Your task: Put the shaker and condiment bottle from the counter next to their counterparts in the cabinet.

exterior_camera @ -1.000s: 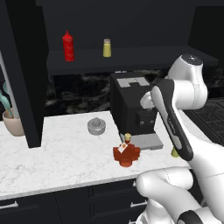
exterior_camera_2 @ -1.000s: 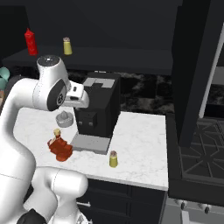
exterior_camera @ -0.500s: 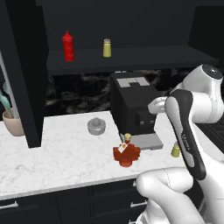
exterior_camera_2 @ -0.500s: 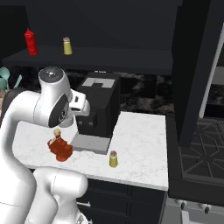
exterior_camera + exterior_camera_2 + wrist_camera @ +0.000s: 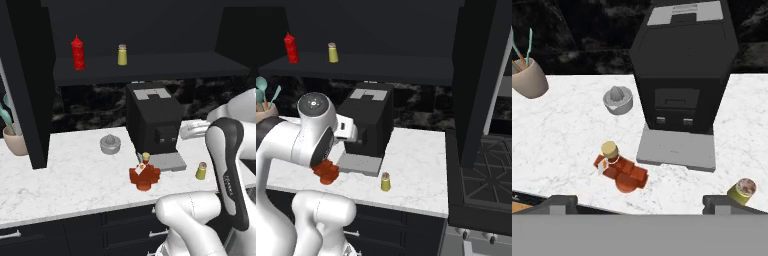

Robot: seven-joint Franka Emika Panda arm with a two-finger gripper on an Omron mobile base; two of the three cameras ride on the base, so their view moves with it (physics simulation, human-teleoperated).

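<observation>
The condiment bottle (image 5: 619,170), squat and orange-red with a yellowish cap, stands on the counter (image 5: 65,180) in front of the coffee machine's tray; I also see this bottle (image 5: 145,175) from the left, and the arm half hides the bottle (image 5: 326,172) from the right. The small olive shaker (image 5: 742,191) stands to its right near the counter's front edge, shaker (image 5: 201,170), shaker (image 5: 385,182). My gripper (image 5: 640,204) hovers above and in front of both, open and holding nothing. In the cabinet (image 5: 150,67) stand the counterparts: a red squeeze bottle (image 5: 77,52) and a yellow shaker (image 5: 122,55).
A black coffee machine (image 5: 152,120) stands at the back of the counter under the shelf. A grey juicer (image 5: 110,144) sits to its left, and a cup of utensils (image 5: 529,82) farther left. The cabinet's open door hangs above the counter. A stove (image 5: 486,165) adjoins on the right.
The arm has swung to the right and lower in the left base view. The gripper has stayed open. The bottle and the shaker have not moved.
</observation>
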